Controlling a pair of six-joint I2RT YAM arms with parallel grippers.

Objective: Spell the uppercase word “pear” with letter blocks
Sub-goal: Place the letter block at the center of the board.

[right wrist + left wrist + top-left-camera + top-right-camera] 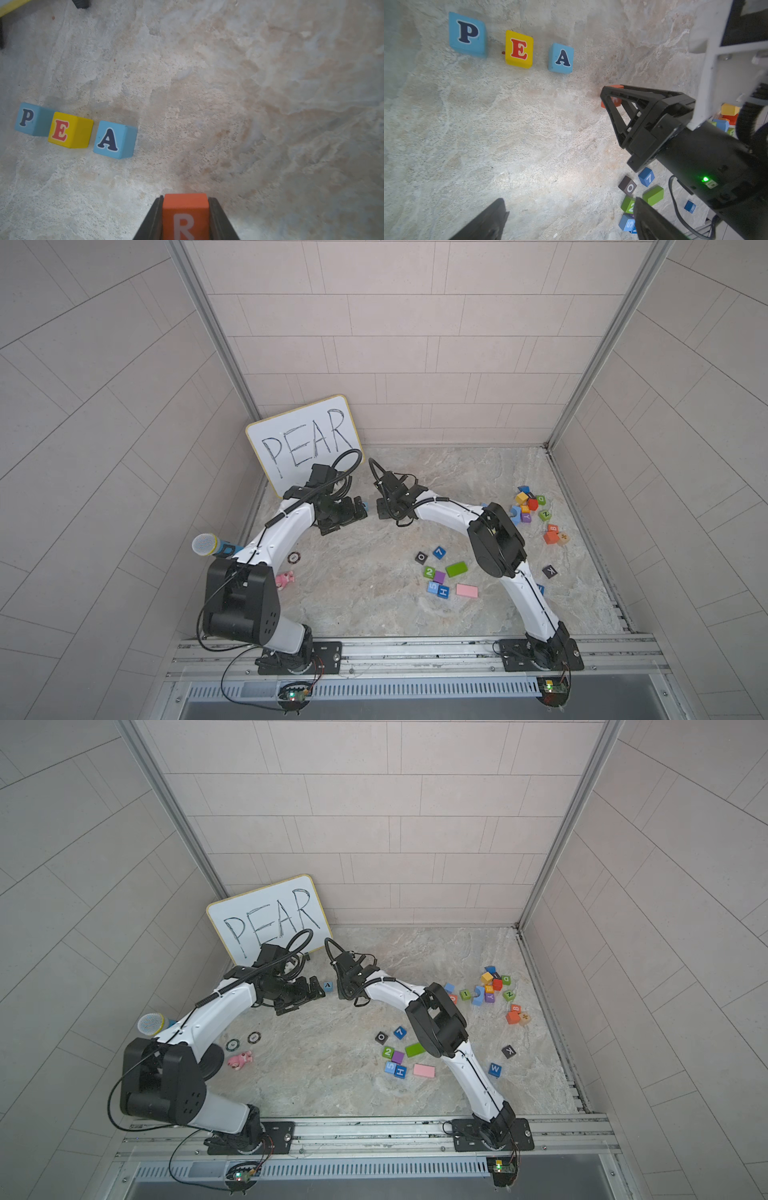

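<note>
A light blue P block [467, 34], a yellow E block [519, 49] and a light blue A block [561, 58] lie in a row on the stone-look table, small gaps between them. The same row shows in the right wrist view: P [27, 118], E [62, 129], A [108, 139]. My right gripper [185, 199] is shut on the orange-red R block [185, 216], just right of the A and above the table. In a top view the A block [328, 986] sits between both grippers. My left gripper [569, 209] is open and holds nothing, hovering near the row.
A whiteboard [303, 443] reading PEAR leans at the back left. Number and plain blocks [440, 572] lie mid-right, and a block pile [530, 504] sits far right. A microphone [205, 545], a pink toy [284, 580] and round chips [232, 1045] are by the left arm.
</note>
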